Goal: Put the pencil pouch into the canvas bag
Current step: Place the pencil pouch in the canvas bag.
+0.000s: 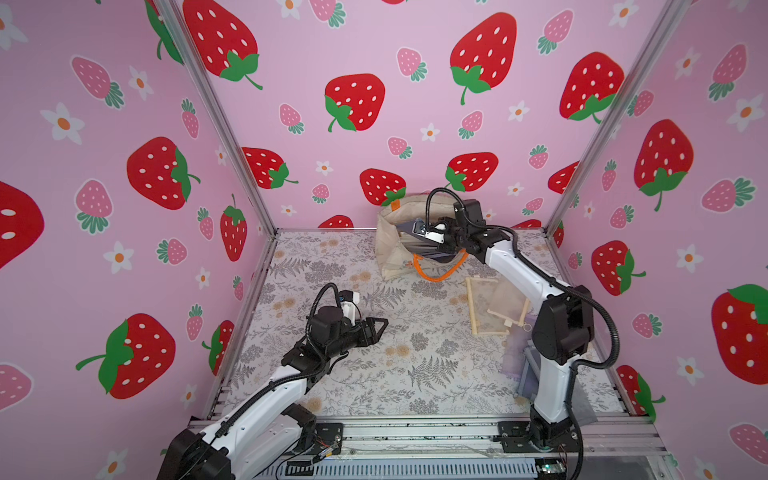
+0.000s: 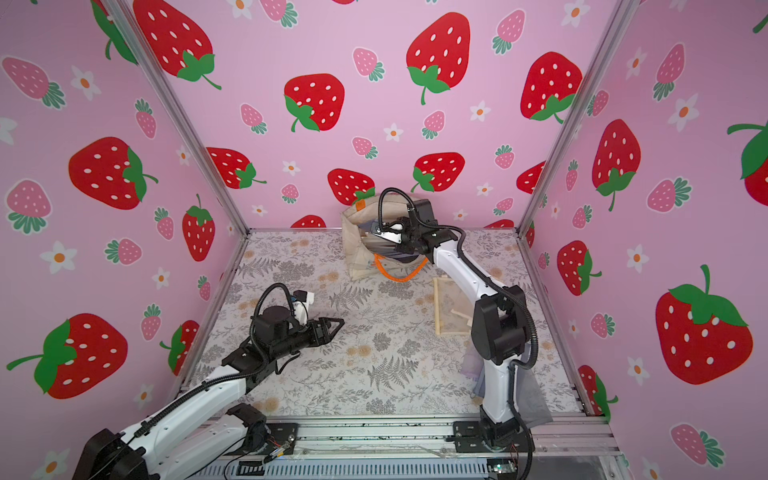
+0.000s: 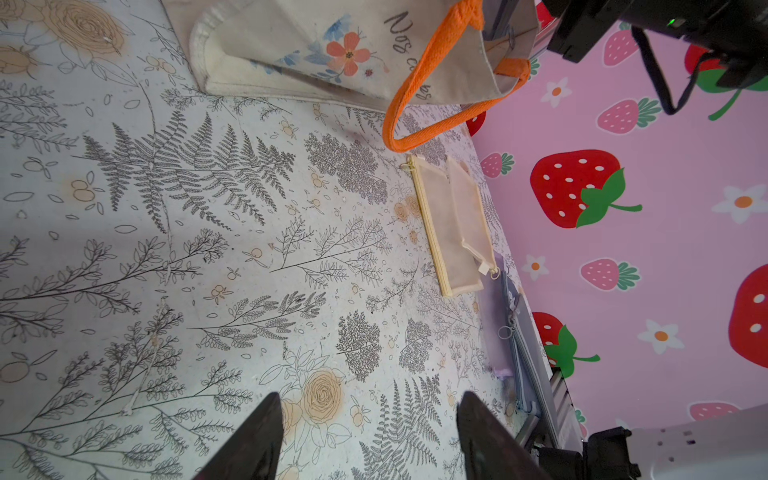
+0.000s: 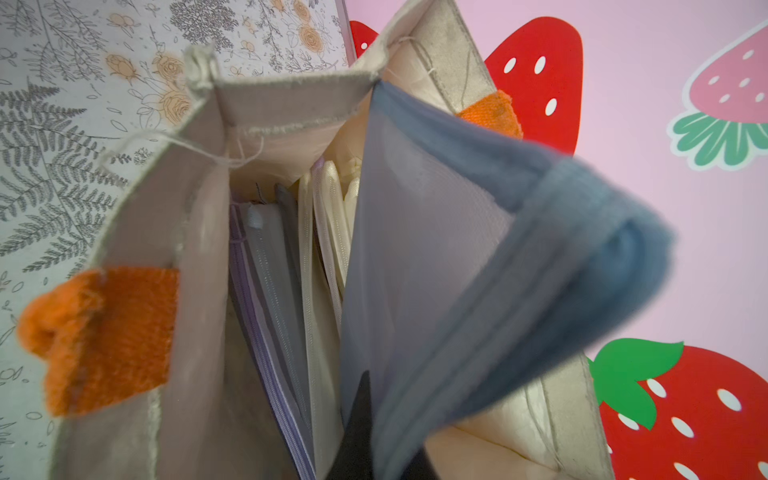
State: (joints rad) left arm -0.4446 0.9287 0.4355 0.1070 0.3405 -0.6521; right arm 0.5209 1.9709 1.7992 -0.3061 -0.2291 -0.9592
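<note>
Right end effector (image 4: 368, 411) is clamped on the blue-grey pencil pouch (image 4: 436, 249), held edge-on, likely to slide beside the stacked pouches (image 4: 291, 311) in the canvas bag (image 1: 390, 253); the bag lies at the far edge of the surface (image 1: 374, 374), mouth toward the arm; the pouch appears partly inside, though blur hides how deep; left end effector (image 1: 381, 330) hangs spread and empty just left of the middle of the surface; a cream pouch (image 1: 494, 307) lies by the right edge.

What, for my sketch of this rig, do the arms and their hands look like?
Both the left arm and right arm have white shells, black joints and black ribbed cable looping alongside. The left hand has dark, tapered, pointed fingers; the right hand shows one dark finger.
</note>
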